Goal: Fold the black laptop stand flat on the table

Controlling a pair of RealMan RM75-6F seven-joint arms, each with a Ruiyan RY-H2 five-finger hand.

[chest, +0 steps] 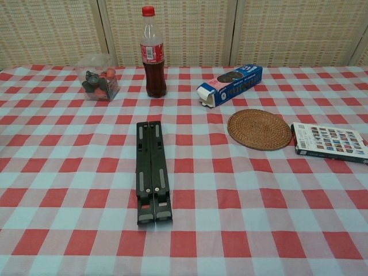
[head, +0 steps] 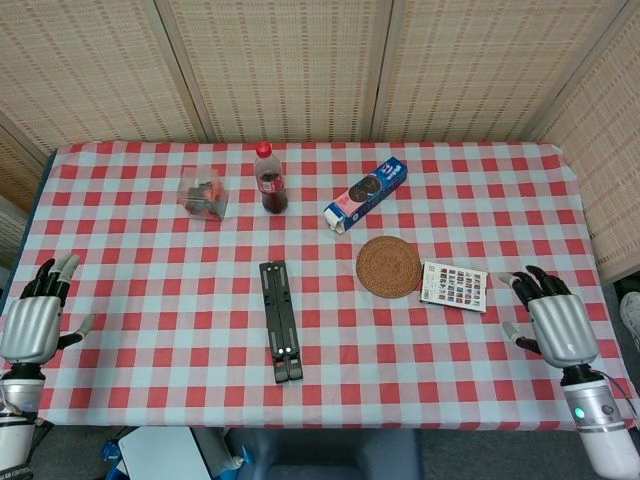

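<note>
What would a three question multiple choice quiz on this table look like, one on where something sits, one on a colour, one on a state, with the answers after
1. What lies directly right of the woven coaster?
A. soda bottle
B. picture card box
C. clear container

2. What colour is the soda bottle's cap?
A. red
B. blue
C. white

3. How is the laptop stand now?
A. propped open
B. held in a hand
C. folded flat on the table, untouched

Answers:
1 B, the box sits just right of the coaster in both views.
2 A, the cap is red.
3 C, it lies as a closed flat bar, with the left hand and right hand empty at the table's far edges.
</note>
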